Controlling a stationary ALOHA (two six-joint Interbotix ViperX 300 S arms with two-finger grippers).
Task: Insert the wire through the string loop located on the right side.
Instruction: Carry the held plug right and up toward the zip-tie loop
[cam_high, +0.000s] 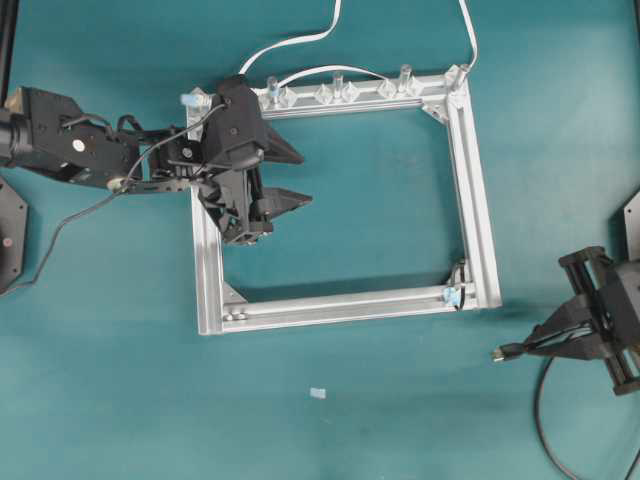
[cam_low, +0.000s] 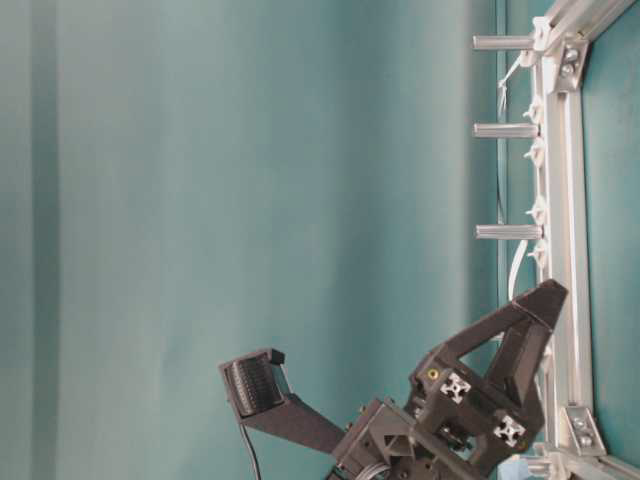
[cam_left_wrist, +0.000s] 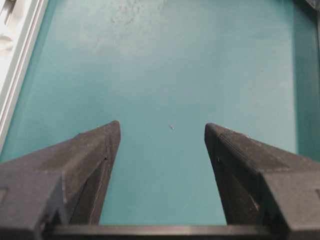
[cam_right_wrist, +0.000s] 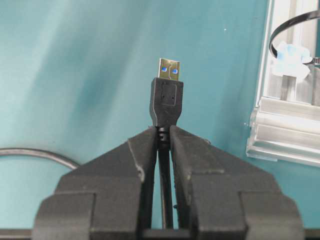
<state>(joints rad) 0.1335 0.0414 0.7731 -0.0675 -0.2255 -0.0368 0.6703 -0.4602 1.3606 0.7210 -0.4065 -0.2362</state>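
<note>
A teal desk is carrying a square silver frame, with a white cable trailing off its far rail past a row of clear clips. The left pincer is hovering over the frame's left rail with its jaws spread wide and nothing between them. The right pincer is sitting just outside the frame's lower right corner, its jaws pressed together on the wire right behind the plug, whose metal tip is pointing forward past the fingertips while the slack is curling away across the desk. The string loop is standing on the frame's near right corner, a thin dark ring above a pale-blue bit; in the right wrist view it is lying ahead of the plug and off to the right, clearly apart from it. The step in hand appears to be carrying the plug toward the loop; the next move would likely call for shifting toward the corner and lining the tip up squarely with the small opening before pushing through.
</note>
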